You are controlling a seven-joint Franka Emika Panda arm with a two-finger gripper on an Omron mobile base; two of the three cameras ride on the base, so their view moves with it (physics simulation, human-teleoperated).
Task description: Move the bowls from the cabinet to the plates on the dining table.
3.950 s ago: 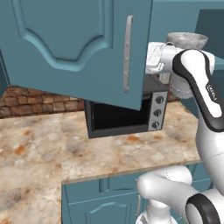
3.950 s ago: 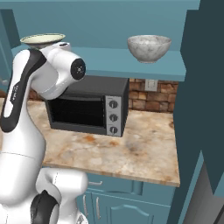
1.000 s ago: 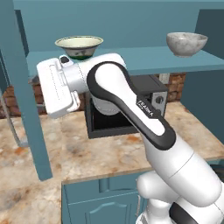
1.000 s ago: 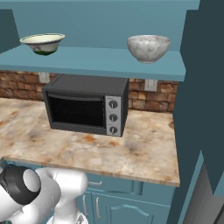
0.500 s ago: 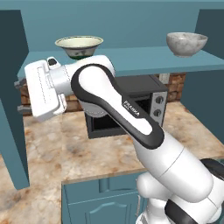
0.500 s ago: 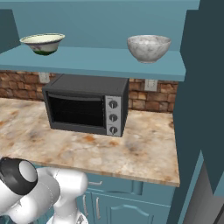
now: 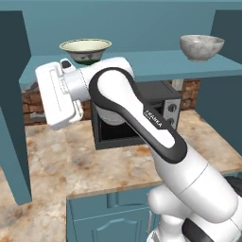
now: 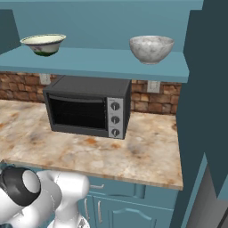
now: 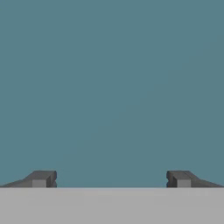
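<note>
**Colleague:** Where are the bowls at this moment?

**Me:** Both stand on the teal shelf (image 8: 111,62) of the cabinet (image 7: 14,108), whose doors are open. The pale yellow-green bowl (image 7: 85,50) is at the left end and the grey-white marbled bowl (image 7: 202,47) at the right end, well apart. Under the shelf a black microwave oven (image 8: 89,112) sits on the marbled table (image 8: 133,156). I see no plates from here.

**Colleague:** And the fingers?

**Me:** In the hand view the two dark fingers (image 9: 41,178) stand wide apart and there is nothing between them. In front of them I see only a flat teal surface, I think the left door, but I cannot tell how near it is.

**Colleague:** So which way is the nearest bowl from the hand?

**Me:** In the left base view the white hand (image 7: 59,97) is at the left, just below the front edge of the shelf. The yellow-green bowl is above it and a little to the right; the marbled one is far to the right. The hand looks toward the left door, away from both bowls.

**Colleague:** What does the next move need?

**Me:** In my judgement I must turn the hand back toward the shelf and lift it above the shelf level, then take the yellow-green bowl by its rim. A round bowl has no long axis, so any side of the rim will serve. The risk is to hit the shelf edge while rising.
</note>
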